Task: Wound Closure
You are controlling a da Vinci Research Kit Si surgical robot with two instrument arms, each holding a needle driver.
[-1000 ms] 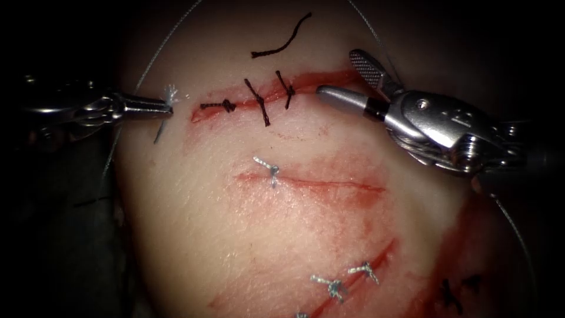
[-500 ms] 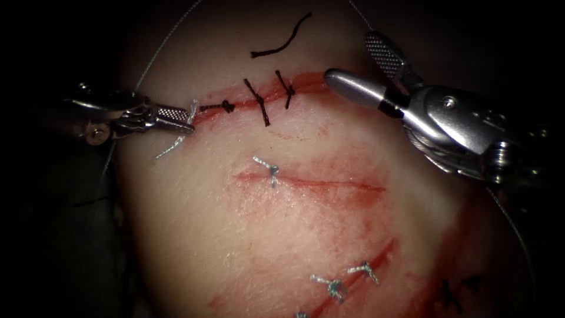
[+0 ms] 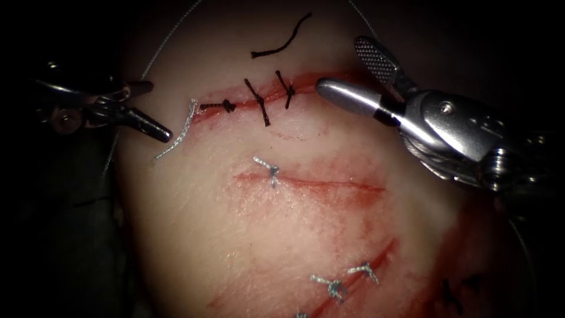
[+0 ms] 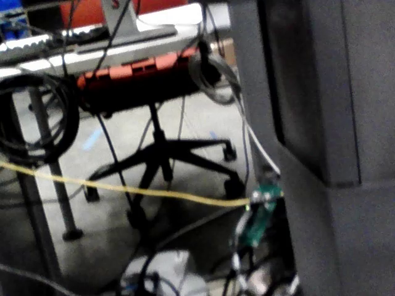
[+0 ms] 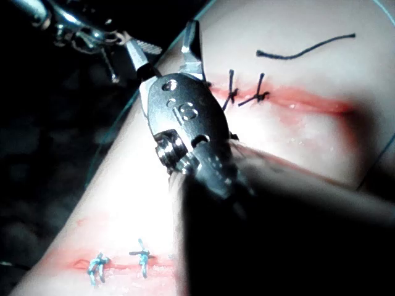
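Note:
The tissue (image 3: 282, 235) bears a cut (image 3: 321, 82) across its upper part, closed by three dark stitches (image 3: 259, 101). My left tool (image 3: 158, 112) is just left of the cut's left end, jaws open and holding nothing. A short white piece of thread (image 3: 183, 128) lies loose on the tissue beside its lower jaw. My right tool (image 3: 341, 66) hovers over the cut's right end, jaws open and empty. The right wrist view shows those open jaws (image 5: 163, 43) near the dark stitches (image 5: 247, 92).
A loose dark cut end of thread (image 3: 282, 41) lies above the cut. A second cut (image 3: 329, 184) with a pale stitch (image 3: 271, 169) crosses the middle. A third cut with pale stitches (image 3: 344, 280) runs lower down. Thin thread (image 3: 168, 41) arcs along the tissue's upper left edge.
The left tool, shut on the white thread piece, carried it right to the cut's left end, opened, let it go and drew back left. The right tool shifted only slightly.

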